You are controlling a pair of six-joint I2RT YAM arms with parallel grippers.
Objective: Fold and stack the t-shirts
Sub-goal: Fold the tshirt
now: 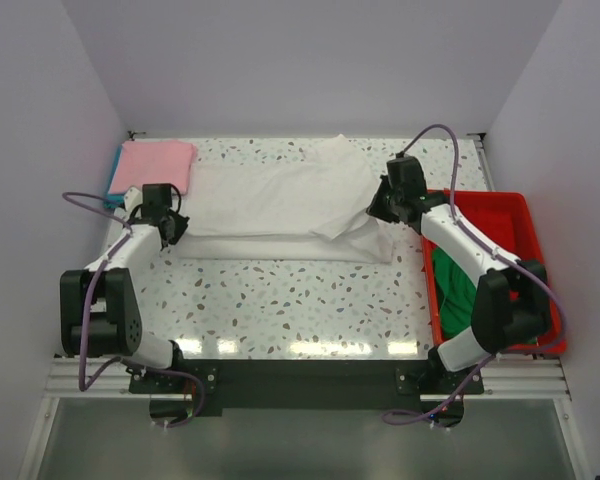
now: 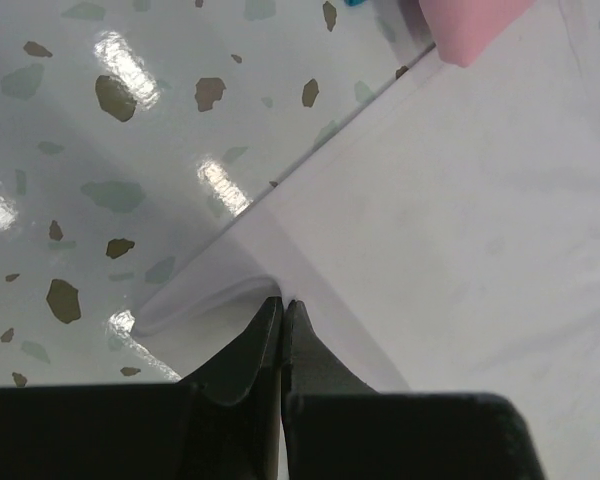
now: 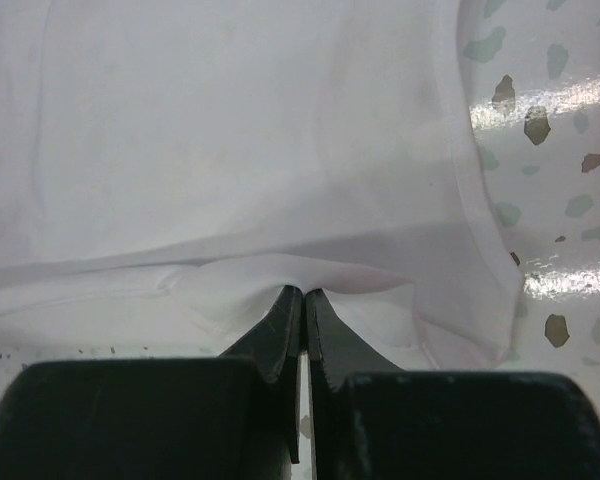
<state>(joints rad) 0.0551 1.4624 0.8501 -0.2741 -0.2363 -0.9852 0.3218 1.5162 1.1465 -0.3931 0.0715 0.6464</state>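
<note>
— What are we seeing on the table (image 1: 300, 300)?

— We are looking at the white t-shirt (image 1: 270, 205), which is lying folded into a long band across the far half. The left gripper (image 2: 282, 303) is pinching its left edge with the fingers pressed together, and the right gripper (image 3: 304, 292) is clenching a fold at its right end.

— And where are the others lying?

— The pink t-shirt (image 1: 157, 165) is sitting folded on the teal t-shirt (image 1: 114, 182) in the far left corner, just beside the white one. The green t-shirt (image 1: 458, 285) is lying in the red tray (image 1: 507, 208) on the right.
</note>
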